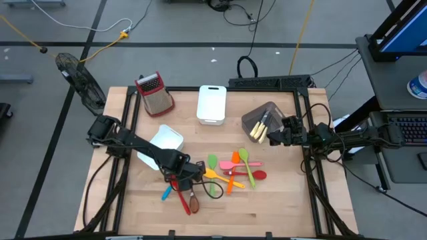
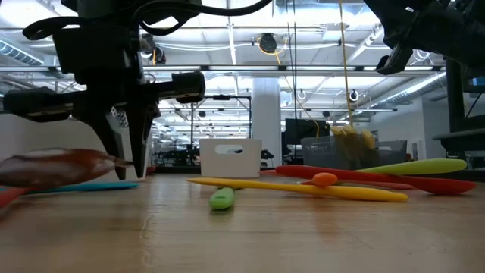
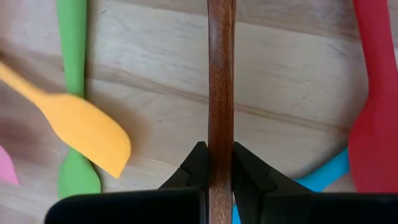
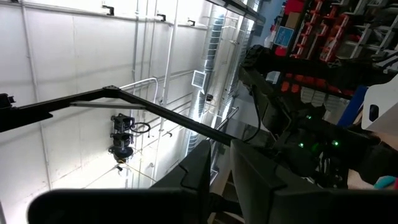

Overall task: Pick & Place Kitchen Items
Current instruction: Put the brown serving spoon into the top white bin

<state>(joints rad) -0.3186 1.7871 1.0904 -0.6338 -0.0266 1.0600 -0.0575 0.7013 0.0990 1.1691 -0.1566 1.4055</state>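
Note:
My left gripper [image 1: 187, 182] is shut on a brown wooden spoon [image 1: 193, 202] near the table's front. The low view shows its fingers [image 2: 130, 163] pointing down, with the spoon's bowl [image 2: 53, 167] low over the table; whether the bowl is clear of it I cannot tell. A blue utensil [image 1: 167, 193] and a red one [image 1: 181, 199] lie beside the spoon. A green spoon [image 1: 212, 163], an orange spatula [image 1: 213, 175], and pink, green, red and orange utensils [image 1: 243, 170] lie in a loose pile at mid-table. My right gripper [image 1: 268, 136] is raised beside the grey bin [image 1: 261, 119]. Its fingers [image 4: 199, 168] are close together and empty. My left gripper pinches the brown spoon's handle [image 3: 221, 134] between its two fingers [image 3: 196, 171]. The fingers come from above, pointing down, one on each side of the handle. The handle runs straight on past the fingers over the wood.
The grey bin holds cream and yellow utensils [image 1: 257, 130]. A white bin [image 1: 168, 138] lies under my left arm, and another white bin [image 1: 211, 103] stands at the far middle. A metal grater with a red handle [image 1: 155, 93] stands at the far left.

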